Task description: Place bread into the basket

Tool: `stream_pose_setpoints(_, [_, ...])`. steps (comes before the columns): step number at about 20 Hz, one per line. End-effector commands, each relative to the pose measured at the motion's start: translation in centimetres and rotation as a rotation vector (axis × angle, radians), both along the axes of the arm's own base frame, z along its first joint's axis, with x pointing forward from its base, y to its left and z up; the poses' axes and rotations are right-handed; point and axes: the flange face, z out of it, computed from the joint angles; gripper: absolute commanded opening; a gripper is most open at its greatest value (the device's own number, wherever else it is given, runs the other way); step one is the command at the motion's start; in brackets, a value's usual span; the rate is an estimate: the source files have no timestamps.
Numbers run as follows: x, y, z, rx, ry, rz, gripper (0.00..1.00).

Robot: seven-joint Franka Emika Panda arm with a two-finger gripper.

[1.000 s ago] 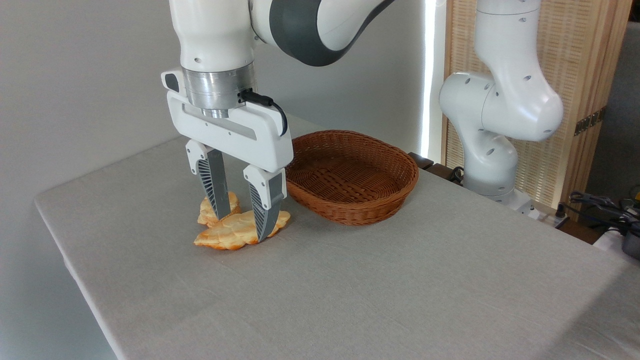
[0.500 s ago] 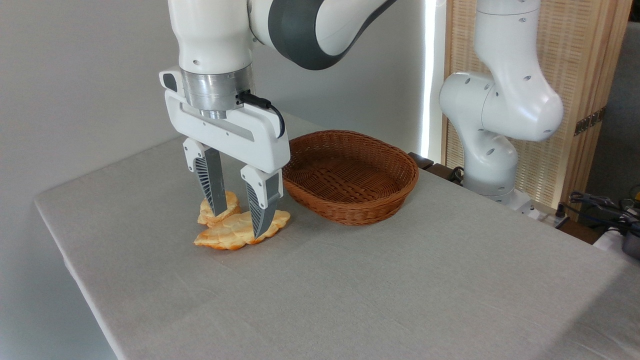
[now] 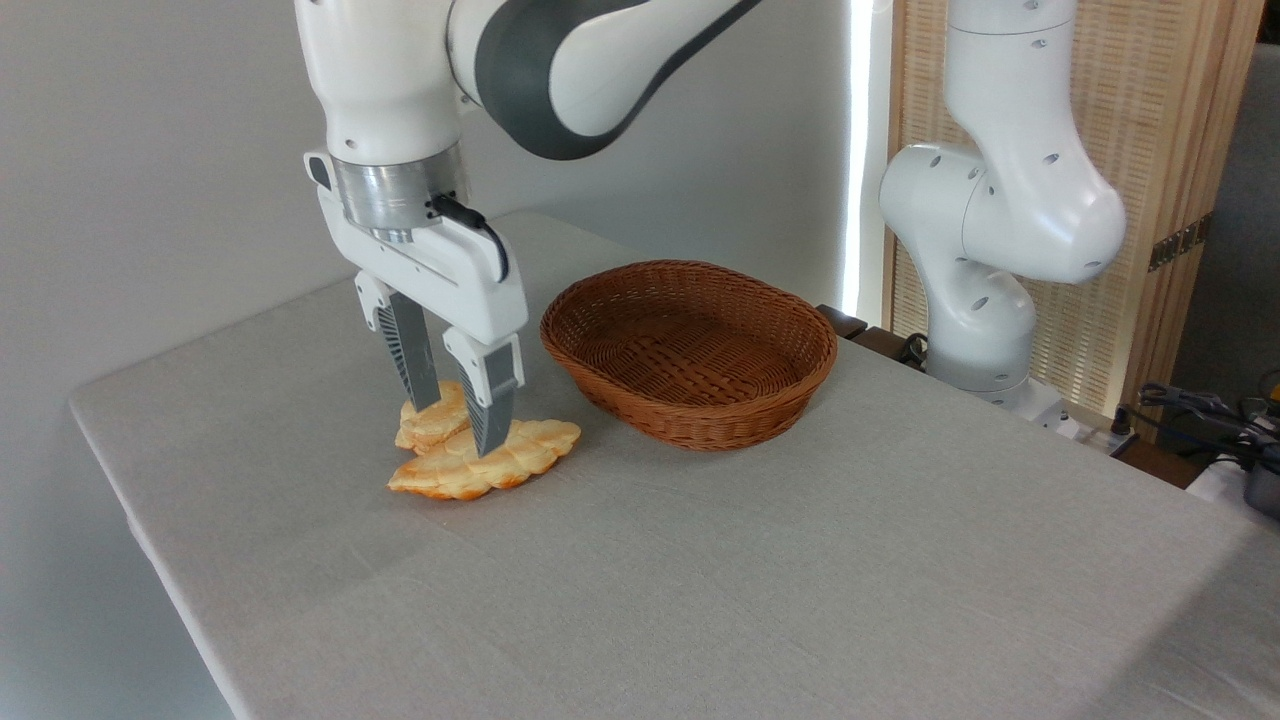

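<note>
The bread [image 3: 428, 428], a small golden-tan bun, lies on the grey table [image 3: 720, 580] at the left, touching a longer flat braided loaf [image 3: 520, 458] in front of it. My gripper [image 3: 455, 425] hangs straight down over the bun, open. One of its fingers [image 3: 415, 365] stands behind the bun and the other comes down where the bun meets the loaf. Part of the bun is hidden by the fingers. Whether the tips touch the bread I cannot tell. The oval brown wicker basket [image 3: 720, 420] stands to the right, with nothing showing inside it.
The white base and links of the arm [image 3: 985, 250] rise at the table's far right edge, in front of a slatted wooden screen [image 3: 1150, 150]. Cables [image 3: 1200, 410] lie off the table at the right. The table's left edge runs well away from the bread.
The gripper has shifted left and turned slightly. Its fingers are as far apart as before. Bread and basket have not moved.
</note>
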Motion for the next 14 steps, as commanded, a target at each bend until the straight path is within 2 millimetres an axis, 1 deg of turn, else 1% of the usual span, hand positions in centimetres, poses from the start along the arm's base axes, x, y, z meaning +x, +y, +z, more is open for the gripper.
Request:
stream_pose_setpoints(1, [-1.1, -3.6, -0.1, -0.028, 0.041, 0.101, 1.00])
stream_pose_setpoints(3, [-1.6, -5.4, -0.1, -0.030, 0.055, 0.178, 1.00])
stream_pose_setpoints(6, [-2.6, -7.8, -1.0, -0.024, 0.080, 0.226, 1.00])
stream_pose_setpoints(9, [-3.2, -8.6, -2.2, -0.024, 0.124, 0.372, 1.00])
stream_pose_setpoints(10, [-3.5, -9.3, -2.7, -0.027, 0.143, 0.407, 1.00])
stream_pose_setpoints(12, [-3.3, -9.5, -3.0, -0.039, 0.138, 0.484, 1.00])
stream_pose_setpoints(13, [-3.4, -9.8, -3.4, -0.048, 0.132, 0.505, 1.00])
stream_pose_setpoints(14, [-3.6, -10.6, -3.8, -0.057, 0.121, 0.509, 1.00])
